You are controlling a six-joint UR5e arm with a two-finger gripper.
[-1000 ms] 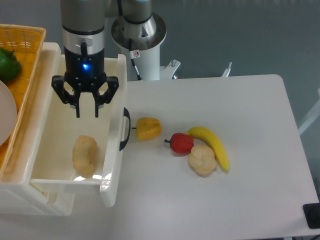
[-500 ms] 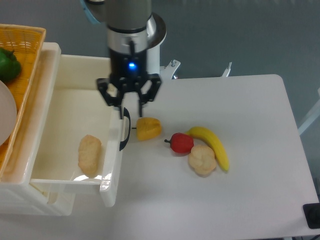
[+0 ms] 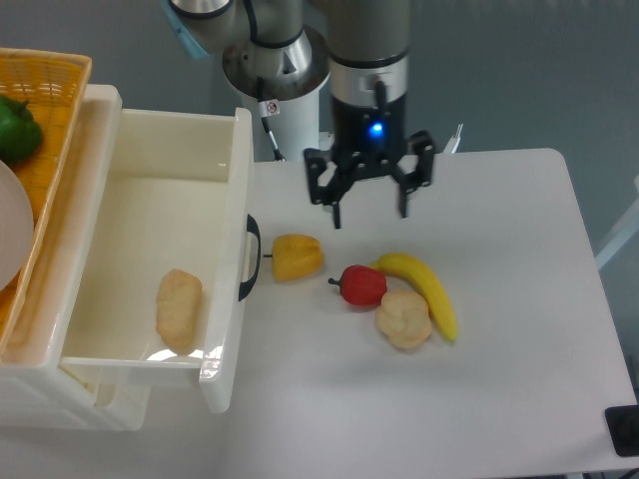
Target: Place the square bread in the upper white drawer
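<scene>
**Square bread in drawer; end effector over bench**

Fixed camera: The square bread (image 3: pixel 179 309) lies flat on the floor of the upper white drawer (image 3: pixel 226 254), near the front wall and apart from the side walls. The drawer is pulled out, its black handle (image 3: pixel 250 257) facing the bench (image 3: pixel 519 399). The end effector (image 3: pixel 369 206) hangs above the bench with fingers spread, holding nothing. Below it lie a yellow pepper (image 3: pixel 297 256), a red pepper (image 3: pixel 362 285), a banana (image 3: pixel 423 289) and a round roll (image 3: pixel 403 318). The bench's right half and front edge offer open surface.
</scene>
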